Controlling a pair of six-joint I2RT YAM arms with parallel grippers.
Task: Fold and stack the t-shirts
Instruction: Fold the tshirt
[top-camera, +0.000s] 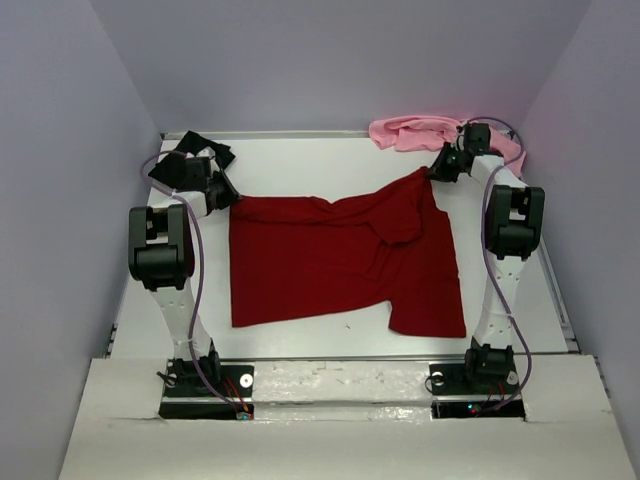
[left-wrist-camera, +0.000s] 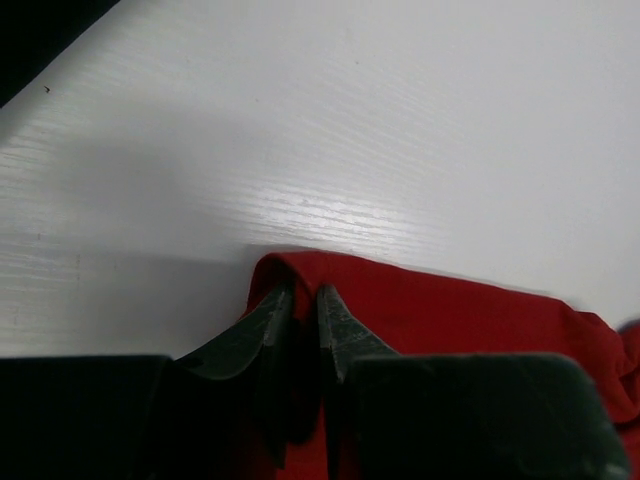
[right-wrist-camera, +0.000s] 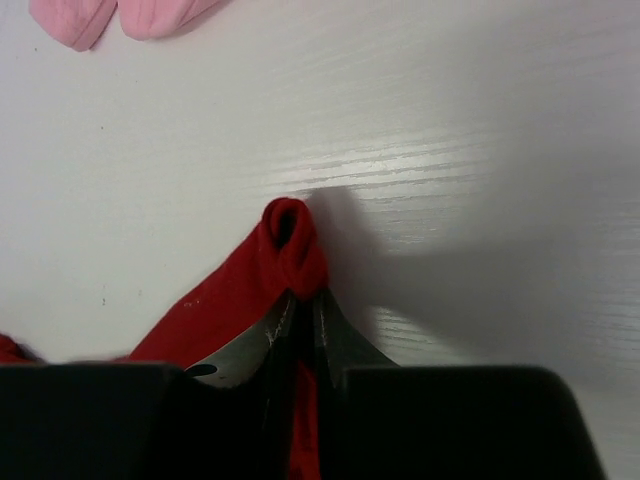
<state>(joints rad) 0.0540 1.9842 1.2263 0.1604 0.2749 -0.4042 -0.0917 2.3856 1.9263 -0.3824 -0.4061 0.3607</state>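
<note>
A dark red t-shirt (top-camera: 340, 260) lies spread on the white table (top-camera: 330, 160), with a fold across its right half. My left gripper (top-camera: 228, 195) is at the shirt's far left corner. In the left wrist view the left gripper (left-wrist-camera: 303, 295) is shut on a raised fold of the red cloth (left-wrist-camera: 440, 310). My right gripper (top-camera: 435, 172) holds the far right corner; in the right wrist view this gripper (right-wrist-camera: 305, 300) pinches a small bunch of the red cloth (right-wrist-camera: 290, 240). A light pink t-shirt (top-camera: 410, 132) lies crumpled at the back right. A black t-shirt (top-camera: 195, 148) lies at the back left, partly behind the left arm.
Pale walls close in the table on the left, back and right. The pink t-shirt's edge (right-wrist-camera: 120, 15) lies just beyond the right gripper. Both arm bases (top-camera: 205, 380) (top-camera: 480, 375) stand at the near edge. A raised white ledge runs in front of them.
</note>
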